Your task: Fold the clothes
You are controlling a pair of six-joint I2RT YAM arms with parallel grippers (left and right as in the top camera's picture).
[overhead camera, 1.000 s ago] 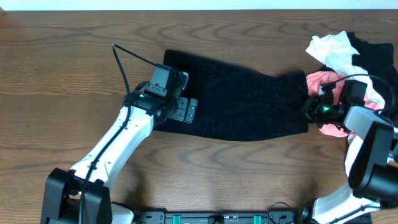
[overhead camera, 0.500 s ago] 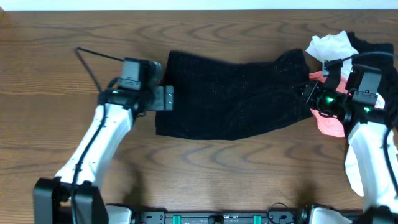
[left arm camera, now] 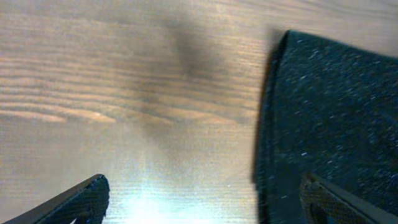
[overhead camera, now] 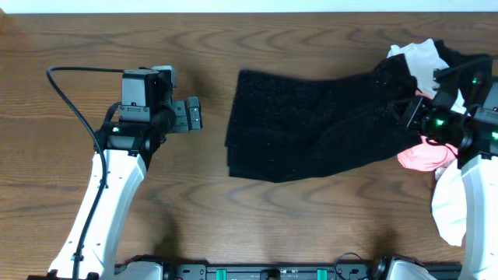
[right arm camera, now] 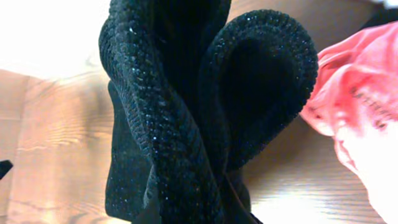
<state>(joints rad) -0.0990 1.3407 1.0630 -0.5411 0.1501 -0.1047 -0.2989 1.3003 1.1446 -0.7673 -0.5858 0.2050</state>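
Pink garment (overhead camera: 420,159), white garment (overhead camera: 420,61), heaped against black knit (overhead camera: 311,132)

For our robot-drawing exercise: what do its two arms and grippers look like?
Both arms, left and right, have smooth white shells with black joints. The left gripper and right gripper are black and blocky. A thin black cable loops off the left wrist; small green lights glow near both wrists.

Brown wood-grain table (overhead camera: 311,225), pale strip (overhead camera: 233,5) along far edge, soft glare
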